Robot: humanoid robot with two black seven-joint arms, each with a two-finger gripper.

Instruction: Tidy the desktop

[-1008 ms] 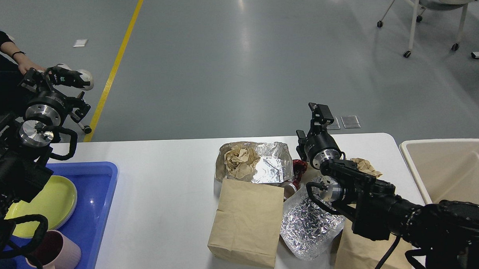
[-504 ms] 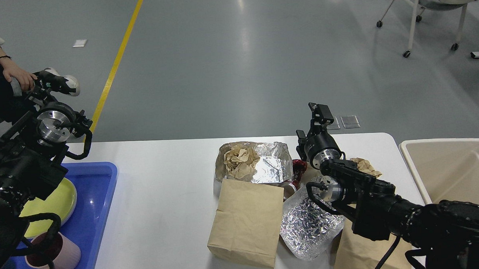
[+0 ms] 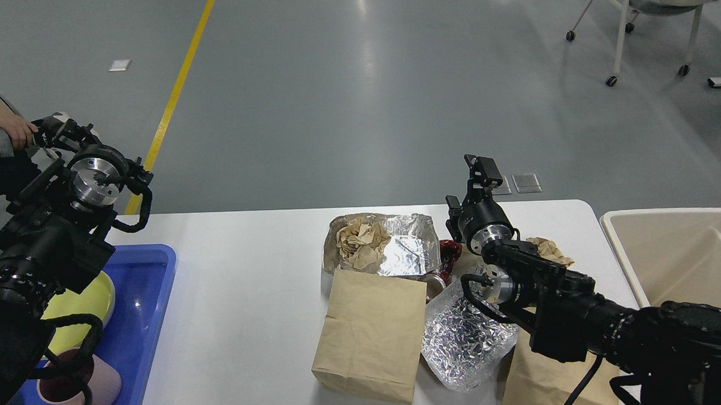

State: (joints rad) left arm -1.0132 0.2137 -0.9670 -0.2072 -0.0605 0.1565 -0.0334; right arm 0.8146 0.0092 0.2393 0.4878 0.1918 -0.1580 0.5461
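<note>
The white desk (image 3: pixel 249 290) fills the lower half of the head view, its far edge running across the middle. Near its center lies a heap of litter: a flat brown paper bag (image 3: pixel 371 334), at its 12 o'clock an open foil tray (image 3: pixel 407 243) with a crumpled brown paper wad (image 3: pixel 359 241) inside, at its 3 o'clock a crinkled foil pouch (image 3: pixel 464 343), and between tray and pouch a red can (image 3: pixel 446 256), partly hidden. A second paper bag (image 3: pixel 547 385) lies at the pouch's 4 o'clock, under the right arm.

At the desk's 9 o'clock edge sits a blue tray (image 3: pixel 149 330) holding a yellow-green plate (image 3: pixel 82 299) and a pink mug (image 3: pixel 97 382). At 3 o'clock, off the desk, stands a beige bin (image 3: pixel 680 257).

The right tool (image 3: pixel 482 168) hangs above the desk's far edge, seen end-on; I cannot tell its opening. The left tool (image 3: pixel 55 134) is raised past the desk's 10 o'clock corner, near a person's hand (image 3: pixel 10 125); its opening is likewise unclear.
</note>
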